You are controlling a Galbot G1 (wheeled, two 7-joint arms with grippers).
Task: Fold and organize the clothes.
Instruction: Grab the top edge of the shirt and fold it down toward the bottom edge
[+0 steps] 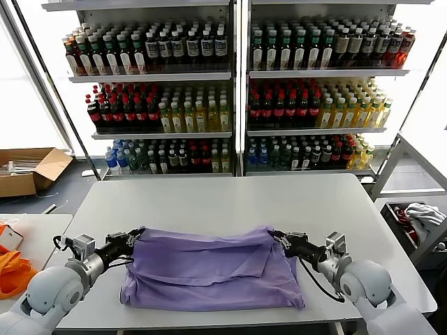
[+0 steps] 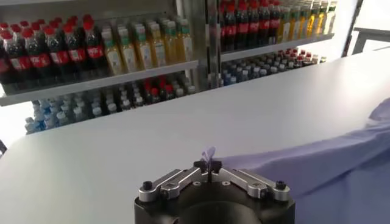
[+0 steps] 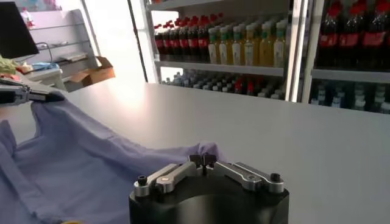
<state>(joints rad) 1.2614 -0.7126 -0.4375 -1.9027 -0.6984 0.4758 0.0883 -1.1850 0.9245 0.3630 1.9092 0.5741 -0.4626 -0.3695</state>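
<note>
My left tool [image 1: 135, 237] and right tool [image 1: 275, 237] each pinch a far corner of the T-shirt [image 1: 209, 269], fingers clamped on fabric. It lies across the bench [image 1: 223, 195], stretched between them, near edge fairly straight.

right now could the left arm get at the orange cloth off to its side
Probably not as things stand: the left claw is shut on the lavender T-shirt, and the orange cloth lies on a separate side table, so it must let go first.
</note>
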